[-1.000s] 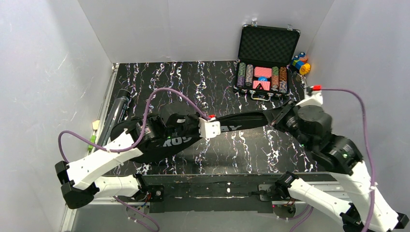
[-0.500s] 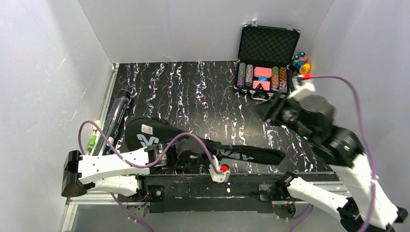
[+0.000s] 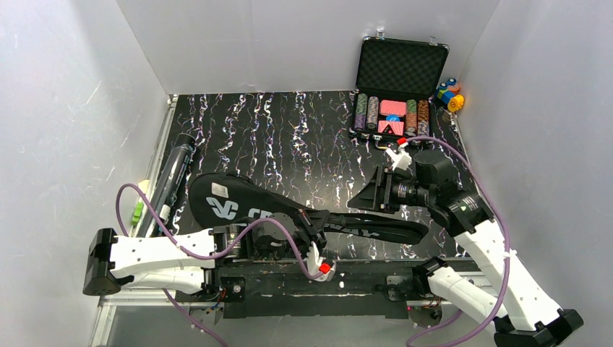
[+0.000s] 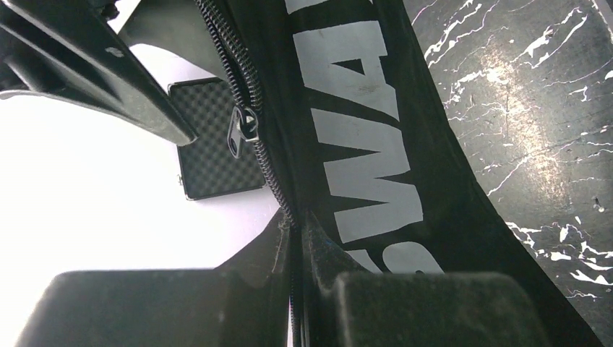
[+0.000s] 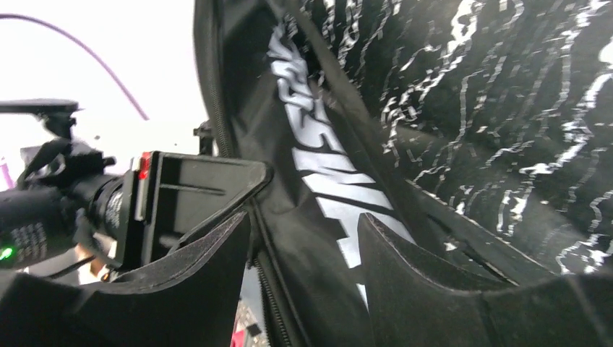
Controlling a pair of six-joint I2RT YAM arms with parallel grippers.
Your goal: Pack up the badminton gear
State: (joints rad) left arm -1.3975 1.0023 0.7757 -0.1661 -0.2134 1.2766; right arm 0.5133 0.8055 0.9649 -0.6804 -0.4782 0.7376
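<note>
As seen from above, stretched across lower middle of frame: long black "CROSSWAY" bag (image 3: pixel 231 206), left gripper (image 3: pixel 307 220) at its narrow part, right gripper (image 3: pixel 363 199) just upper right of that. Through left wrist view: fingers (image 4: pixel 144 303) pressed tight on zipper seam (image 4: pixel 260 159). Through right wrist view: fingers spread wide, bag cloth between, nothing clamped.

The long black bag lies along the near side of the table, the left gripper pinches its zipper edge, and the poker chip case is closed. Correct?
Not quite: the poker chip case is open, its lid standing up, as the top external view shows. The long black bag does lie along the near side, and the left gripper pinches its zipper edge.
</note>
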